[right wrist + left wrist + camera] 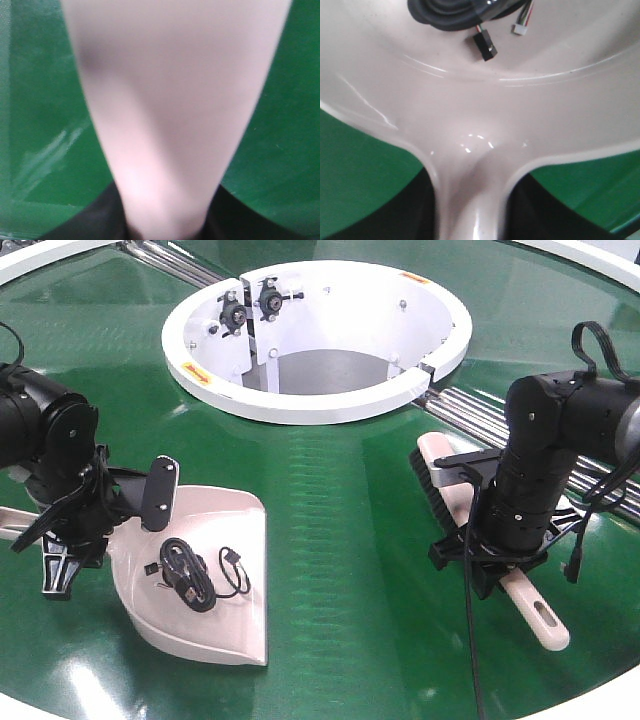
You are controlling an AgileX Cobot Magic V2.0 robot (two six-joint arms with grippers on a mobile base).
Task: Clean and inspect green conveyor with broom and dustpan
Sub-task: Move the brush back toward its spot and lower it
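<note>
The pinkish-beige dustpan (215, 540) lies flat on the green conveyor (350, 570) at front left. My left gripper (70, 535) is shut on its handle. In the left wrist view the handle neck runs between the dark jaws of the left gripper (470, 215), and the dustpan (480, 110) fills the frame. The beige broom (445, 480) lies at the right, dark bristles facing left, slotted handle end (543, 623) toward the front. My right gripper (497, 562) is shut on its handle. Up close, the broom (170, 100) widens away from the right gripper (167, 217).
A coiled black cable (185, 575) and a thin looped wire (235, 570) lie inside the dustpan, with a black plug (484, 46) and a white connector (520, 30) seen close up. The white ring opening (320, 405) is behind, with silver rails (480, 415) running past the broom.
</note>
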